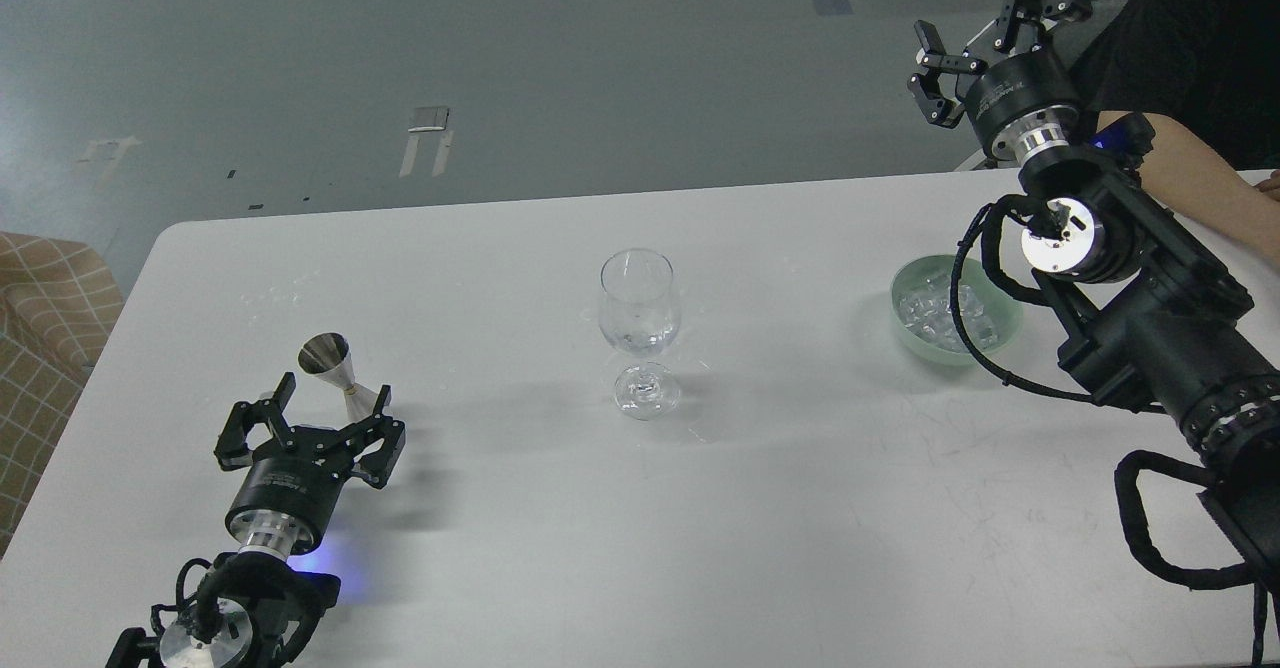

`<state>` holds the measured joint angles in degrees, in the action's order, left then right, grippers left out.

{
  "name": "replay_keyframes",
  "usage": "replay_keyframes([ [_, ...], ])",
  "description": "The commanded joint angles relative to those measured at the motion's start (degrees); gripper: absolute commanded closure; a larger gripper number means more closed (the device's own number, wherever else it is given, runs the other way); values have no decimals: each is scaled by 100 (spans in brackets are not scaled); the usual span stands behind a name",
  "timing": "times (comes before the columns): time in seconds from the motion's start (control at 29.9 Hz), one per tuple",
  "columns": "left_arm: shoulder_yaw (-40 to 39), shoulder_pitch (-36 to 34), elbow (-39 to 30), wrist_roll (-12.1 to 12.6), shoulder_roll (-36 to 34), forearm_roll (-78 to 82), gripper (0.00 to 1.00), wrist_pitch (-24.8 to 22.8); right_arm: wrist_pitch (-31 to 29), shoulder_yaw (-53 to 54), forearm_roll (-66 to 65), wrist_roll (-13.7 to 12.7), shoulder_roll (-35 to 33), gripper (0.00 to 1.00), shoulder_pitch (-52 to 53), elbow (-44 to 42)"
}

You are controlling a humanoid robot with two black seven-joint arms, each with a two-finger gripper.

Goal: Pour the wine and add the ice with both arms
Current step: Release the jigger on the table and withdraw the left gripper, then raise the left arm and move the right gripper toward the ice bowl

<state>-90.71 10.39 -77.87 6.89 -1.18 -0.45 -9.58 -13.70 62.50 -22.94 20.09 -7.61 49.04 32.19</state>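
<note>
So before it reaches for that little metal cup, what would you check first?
1. Left claw open around the metal measuring cup: ok, fingers spread either side.
2. Cup upright: ok.
3. Anything in the cup: cannot tell.
4. Wine glass upright, apart from both arms: ok.
5. Ice ready in the green bowl: ok.
6. Right claw clear of the person's forearm: cannot tell; it is raised, open and empty.

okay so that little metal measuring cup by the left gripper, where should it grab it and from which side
Grip the measuring cup at its narrow waist, where the two cones meet. It stands upright, so the open left gripper, already just on the near side with a finger either side, should probably come in level from there. The flared top would likely slip.
</note>
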Motion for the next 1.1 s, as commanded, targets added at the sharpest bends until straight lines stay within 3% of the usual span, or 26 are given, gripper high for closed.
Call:
replay_keyframes([
  [0.0, -43, 139, -61, 5, -14, -7, 2, -9, -1, -1, 0, 4, -13, 0, -17, -2],
  [0.2, -368, 428, -272, 225, -110, 10, 2, -79, -1, -1, 0, 4, -57, 0, -26, 7],
  [0.3, -631, 744, -343, 286, -381, 1, 2, -403, -1, -1, 0, 4, -74, 0, -26, 7],
  [0.53, -1693, 842, -299, 277, -751, -7, 2, -1107, -1, -1, 0, 4, -57, 0, -17, 7],
  [0.64, -1967, 763, -281, 260, -909, 1, 2, -1151, -1, -1, 0, 4, -48, 0, -17, 7],
  [0.84, -2047, 262, -176, 260, -1842, 89, 2, -1072, -1, -1, 0, 4, -48, 0, -17, 7],
  [1.07, -1758, -1441, 948, 383, -2922, 283, 2, -590, -1, -1, 0, 4, -74, 0, -17, 7],
])
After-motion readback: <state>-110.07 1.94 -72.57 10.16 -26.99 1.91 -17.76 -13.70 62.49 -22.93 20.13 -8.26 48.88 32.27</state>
